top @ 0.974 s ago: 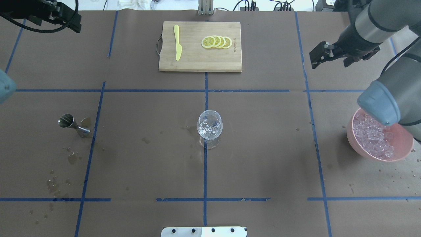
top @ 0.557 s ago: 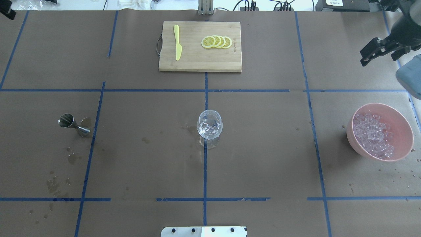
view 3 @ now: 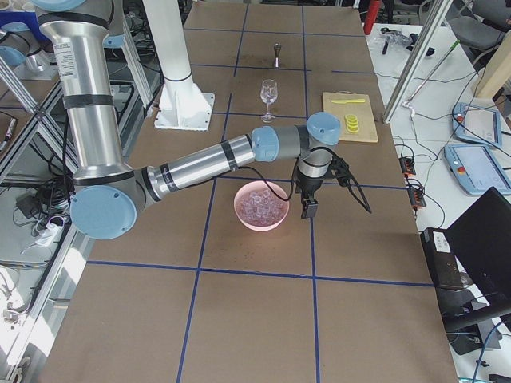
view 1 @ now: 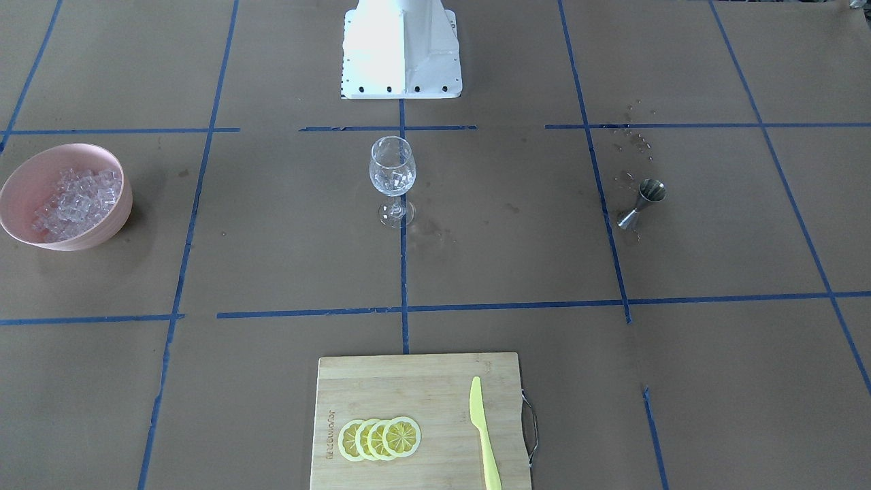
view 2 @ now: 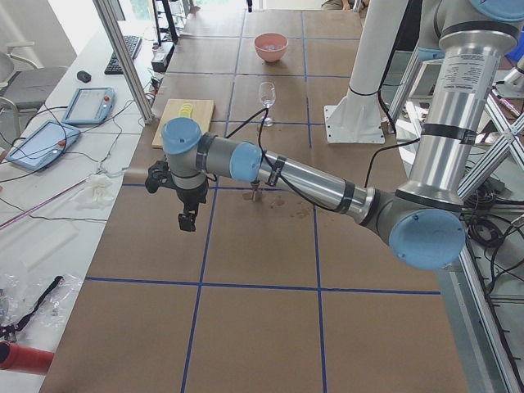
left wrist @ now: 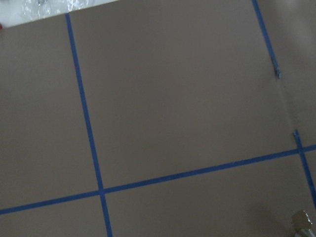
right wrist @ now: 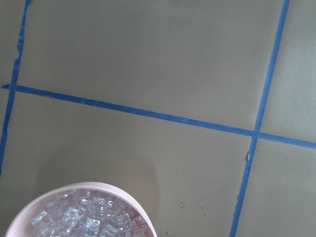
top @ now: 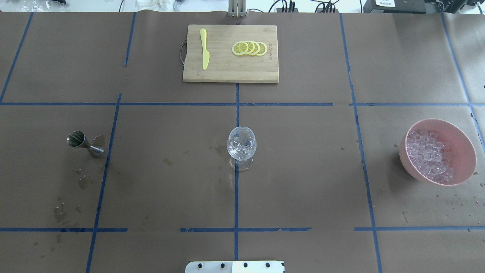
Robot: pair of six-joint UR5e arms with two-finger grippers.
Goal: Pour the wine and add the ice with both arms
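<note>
— While the left arm [view 2: 311, 184] and the right arm [view 3: 200, 166] stretch out over the table [top: 303, 170], where is the ice [top: 430, 159]?
— Heaped in the pink bowl [top: 468, 149] on the robot's right; a few cubes sit in the wine glass [top: 241, 146] at the centre.
— And the hands?
— The right gripper [view 3: 306, 209] points down just beside the bowl, the left gripper [view 2: 187, 219] over bare tabletop. Both show only side-on, so I cannot tell how wide either stands.

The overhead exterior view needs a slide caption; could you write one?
Wine glass centre, jigger left, bowl of ice right, lemon slices on board beyond.
</note>
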